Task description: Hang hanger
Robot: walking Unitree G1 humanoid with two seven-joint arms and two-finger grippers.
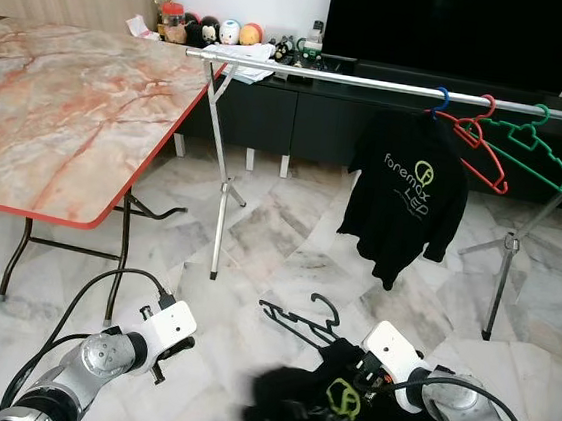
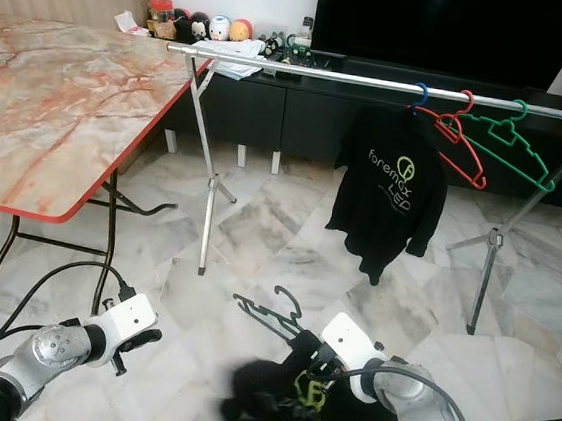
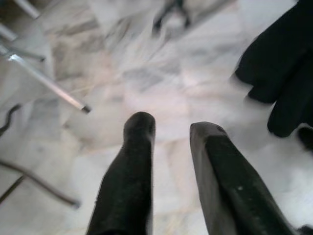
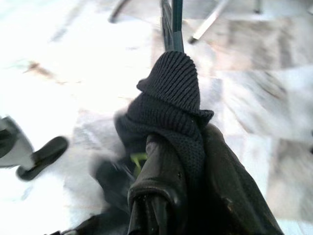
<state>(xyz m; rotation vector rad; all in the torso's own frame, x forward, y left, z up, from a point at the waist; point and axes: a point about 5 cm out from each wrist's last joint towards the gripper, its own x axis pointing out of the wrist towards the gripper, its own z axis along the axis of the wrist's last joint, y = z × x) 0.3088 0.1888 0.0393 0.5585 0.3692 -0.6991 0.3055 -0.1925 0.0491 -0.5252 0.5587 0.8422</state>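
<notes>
one gap matters: the rail runs crosswise, high and well ahead of the right claw, which is clamped on the black shirt with its hanger; the left claw hangs parted, holding nothing

Black plastic hanger with a black shirt on it, low over the floor.
The hanger is tilted, and its hook points up toward the long silver metal rail. It is well below the rail and not hung on it. The black shirt with the green print droops from it in a bunch, its knit collar pinched tight.
</notes>
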